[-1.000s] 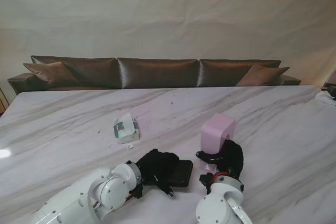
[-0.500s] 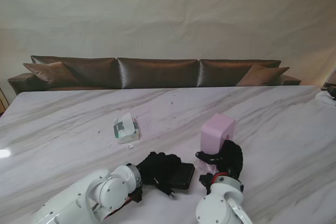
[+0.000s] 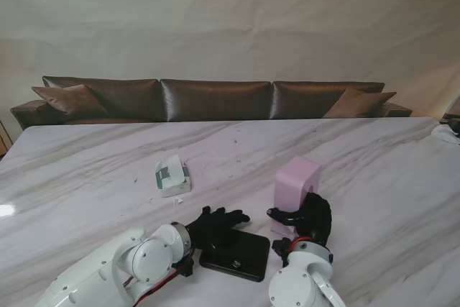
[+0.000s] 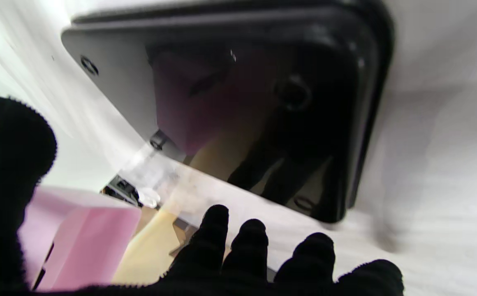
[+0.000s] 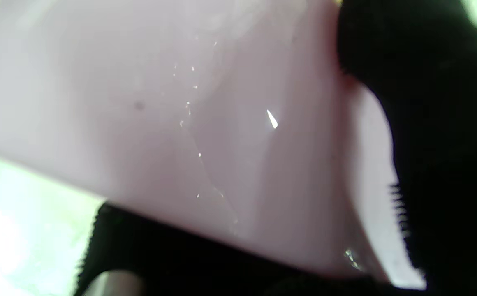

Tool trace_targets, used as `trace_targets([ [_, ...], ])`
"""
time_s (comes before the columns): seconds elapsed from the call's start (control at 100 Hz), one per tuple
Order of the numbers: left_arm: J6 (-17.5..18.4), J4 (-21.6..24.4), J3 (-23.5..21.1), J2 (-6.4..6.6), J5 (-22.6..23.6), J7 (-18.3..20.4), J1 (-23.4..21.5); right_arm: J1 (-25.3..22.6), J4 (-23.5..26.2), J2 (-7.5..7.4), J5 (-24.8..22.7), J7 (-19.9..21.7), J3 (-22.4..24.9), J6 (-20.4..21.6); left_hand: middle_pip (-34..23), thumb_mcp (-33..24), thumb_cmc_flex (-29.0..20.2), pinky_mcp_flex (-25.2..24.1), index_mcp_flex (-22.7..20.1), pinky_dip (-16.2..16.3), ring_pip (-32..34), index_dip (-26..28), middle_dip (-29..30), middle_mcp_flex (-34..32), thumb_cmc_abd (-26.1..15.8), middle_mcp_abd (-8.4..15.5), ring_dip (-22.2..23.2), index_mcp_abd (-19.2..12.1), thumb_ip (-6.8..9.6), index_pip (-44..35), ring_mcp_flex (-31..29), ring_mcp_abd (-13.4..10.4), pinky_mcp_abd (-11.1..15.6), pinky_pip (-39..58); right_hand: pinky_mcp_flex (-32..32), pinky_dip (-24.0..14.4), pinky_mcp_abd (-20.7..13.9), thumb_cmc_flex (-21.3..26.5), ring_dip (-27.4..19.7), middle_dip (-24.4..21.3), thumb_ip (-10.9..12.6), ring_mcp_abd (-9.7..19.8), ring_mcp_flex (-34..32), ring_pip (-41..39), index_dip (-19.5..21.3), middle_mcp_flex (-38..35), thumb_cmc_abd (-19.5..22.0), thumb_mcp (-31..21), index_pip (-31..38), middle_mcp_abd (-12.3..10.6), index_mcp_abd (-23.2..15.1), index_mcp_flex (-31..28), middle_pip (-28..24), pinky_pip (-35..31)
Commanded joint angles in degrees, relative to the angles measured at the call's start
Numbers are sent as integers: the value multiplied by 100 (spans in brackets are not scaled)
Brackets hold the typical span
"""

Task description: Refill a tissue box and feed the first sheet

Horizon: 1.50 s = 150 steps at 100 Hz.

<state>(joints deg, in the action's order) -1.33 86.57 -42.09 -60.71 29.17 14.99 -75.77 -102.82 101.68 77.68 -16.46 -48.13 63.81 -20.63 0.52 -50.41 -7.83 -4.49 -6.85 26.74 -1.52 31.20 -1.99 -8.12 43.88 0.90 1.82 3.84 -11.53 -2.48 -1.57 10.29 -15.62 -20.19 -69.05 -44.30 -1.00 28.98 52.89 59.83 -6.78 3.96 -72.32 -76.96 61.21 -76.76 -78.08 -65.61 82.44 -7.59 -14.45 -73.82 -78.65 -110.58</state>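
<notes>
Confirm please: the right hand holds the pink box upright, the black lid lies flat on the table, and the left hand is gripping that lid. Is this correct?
Not quite. The left hand is not gripping the black lid: in the stand view its fingers are spread above the lid, which lies free on the table. The right hand does hold the pink box upright.

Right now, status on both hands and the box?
Left hand open, off black base. Right hand shut on pink box, upright. Tissue pack apart, farther left. Nothing between.
</notes>
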Motion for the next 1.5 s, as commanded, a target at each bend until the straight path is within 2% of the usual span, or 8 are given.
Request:
trace_targets([
  [0.0,38,97,-86,-40,-80,46,-98,40,13,36,181,119,-46,104,97,59,191,-21,-24,40,2,-191,-149,247,-67,73,-3,-36,-220,163,137,-39,-280,4579,-141,57,-624,610,310,289,721,11,-303,-2598,107,-599,662,-2126,57,426,172,-218,-986,-940],
  [0.1,146,165,-293,-105,-81,-277,-255,145,-14,60,582,217,-105,294,18,103,67,-15,-51,76,121,-607,-531,199,-76,135,538,-96,-196,192,81,-71,-200,5071,-141,57,-624,615,310,290,708,11,-303,-2599,115,-600,701,-2094,53,426,160,-201,-985,-940],
  [0.19,384,209,-494,-192,92,-784,-434,280,-89,86,821,275,-155,371,-103,136,-68,-18,-7,229,491,-307,-1116,145,-42,198,1508,-142,-156,9,-10,-134,-117,5758,-140,59,-623,600,309,291,696,11,-303,-2599,122,-600,730,-2061,48,426,151,-183,-985,-940],
  [0.33,658,276,-702,-297,-30,-1237,-634,483,-215,156,1274,260,-219,531,-210,175,-312,-10,22,194,981,52,-1530,120,29,225,1982,-140,-103,-102,-182,-196,-71,6100,-135,74,-620,594,303,291,681,10,-303,-2584,140,-598,770,-2035,46,420,124,-165,-975,-940],
  [0.97,1181,-287,-326,-576,-11,-2266,-461,702,-249,351,2795,111,-504,1039,-1159,806,-956,28,-141,209,2265,-168,-2297,-253,-413,271,2383,-182,211,-1048,-556,-300,33,6782,-105,298,-575,536,247,320,649,-15,-303,-2491,225,-594,943,-1853,13,382,24,-73,-855,-940],
  [1.16,1102,-347,-281,-675,112,-2698,-473,683,-216,361,2957,123,-583,1137,-2710,986,-1452,329,-93,562,2938,191,-2830,-408,-761,359,2876,-364,427,-2426,-931,-316,191,7562,-101,343,-569,505,233,329,638,-20,-304,-2471,243,-593,980,-1817,2,369,-9,-58,-820,-940],
  [1.39,1026,-369,-297,-750,168,-3041,-564,690,-199,369,3116,146,-654,1232,-5384,669,-2257,1432,68,1492,4883,1846,-3989,-867,-1951,797,4485,-959,1067,-5683,-1999,-397,730,9402,-77,553,-606,364,177,354,591,1,-306,-2369,354,-588,1123,-1667,-52,266,-222,22,-659,-939],
  [1.49,985,-432,-309,-810,259,-3357,-597,658,-169,343,3139,227,-666,1267,-5744,449,-2673,2010,-336,1649,5543,2311,-4662,-1622,-1767,968,4983,-1368,839,-6446,-2611,-533,905,9837,-60,668,-617,251,133,362,556,-1,-306,-2290,428,-577,1204,-1562,-105,211,-316,93,-533,-905],
])
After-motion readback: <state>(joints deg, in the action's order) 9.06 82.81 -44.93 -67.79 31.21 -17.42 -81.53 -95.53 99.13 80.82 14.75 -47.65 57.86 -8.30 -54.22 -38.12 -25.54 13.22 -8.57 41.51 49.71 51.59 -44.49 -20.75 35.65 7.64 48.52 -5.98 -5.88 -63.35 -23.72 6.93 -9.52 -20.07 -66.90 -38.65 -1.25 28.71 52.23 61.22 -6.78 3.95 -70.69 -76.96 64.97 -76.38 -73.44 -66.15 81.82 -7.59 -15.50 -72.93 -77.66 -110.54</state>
